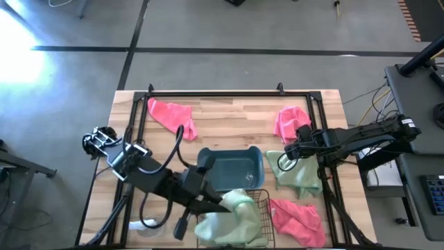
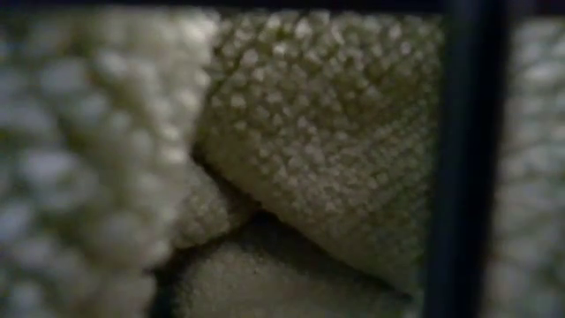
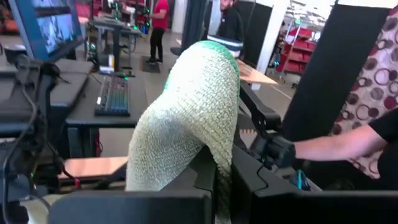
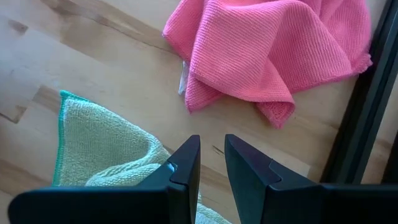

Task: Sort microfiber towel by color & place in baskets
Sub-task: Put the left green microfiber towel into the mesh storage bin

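Blue bin (image 1: 236, 170) open and empty, green towel (image 1: 232, 215) heaped over the wire basket (image 1: 260, 205) beside it, left arm (image 1: 163, 180) blocking its left side

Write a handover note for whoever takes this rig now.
Left gripper: shut on a green towel, held over the wire basket, which already has green cloth in it.
Right gripper: jaws slightly apart, empty, hovering between a pink towel and a second green towel.
Blue bin: empty.
Left to do: three pink towels and that second green one lie loose on the table.

Three pink towels (image 1: 172, 115) — three green towels (image 1: 298, 173) — two baskets (image 1: 232, 168)
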`<state>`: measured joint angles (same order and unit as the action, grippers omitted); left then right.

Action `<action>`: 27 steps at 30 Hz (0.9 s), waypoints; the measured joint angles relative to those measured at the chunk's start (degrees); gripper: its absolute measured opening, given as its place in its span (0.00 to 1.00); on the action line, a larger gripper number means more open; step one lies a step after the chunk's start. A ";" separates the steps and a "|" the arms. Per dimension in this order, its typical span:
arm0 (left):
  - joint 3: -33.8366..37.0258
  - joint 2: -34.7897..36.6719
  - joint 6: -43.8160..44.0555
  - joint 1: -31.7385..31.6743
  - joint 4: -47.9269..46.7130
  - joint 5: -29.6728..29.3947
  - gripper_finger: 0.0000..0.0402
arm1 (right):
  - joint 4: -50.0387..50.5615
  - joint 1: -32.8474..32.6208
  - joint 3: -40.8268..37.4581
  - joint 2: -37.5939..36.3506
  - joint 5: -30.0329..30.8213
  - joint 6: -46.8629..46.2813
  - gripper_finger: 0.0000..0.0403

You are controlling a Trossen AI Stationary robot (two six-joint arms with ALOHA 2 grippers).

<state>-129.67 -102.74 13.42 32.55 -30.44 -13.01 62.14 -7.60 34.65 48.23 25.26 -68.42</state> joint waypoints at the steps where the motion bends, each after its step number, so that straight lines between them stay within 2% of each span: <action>1: -0.02 -0.23 -0.35 -0.24 0.73 0.02 0.00 | -0.02 0.00 -0.01 0.00 0.00 0.03 0.17; 6: -0.01 -1.73 0.41 -0.55 0.98 0.02 0.00 | -0.29 0.00 -0.01 -0.02 -0.35 1.94 0.17; 14: 0.00 -4.83 11.19 -0.47 0.68 0.09 0.00 | -1.50 0.00 -0.01 -0.02 -0.42 5.45 0.17; 20: 0.00 -5.21 14.63 -0.45 -0.82 -0.57 0.00 | -1.61 0.00 -0.01 -0.02 -0.39 8.09 0.17; 27: 0.00 -5.22 17.60 -0.43 -1.47 -1.53 0.06 | -1.61 0.00 -0.01 -0.02 -0.39 9.30 0.17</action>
<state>-129.67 -107.96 31.03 32.12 -31.91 -14.55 60.53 -7.60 34.63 48.21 24.86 -59.12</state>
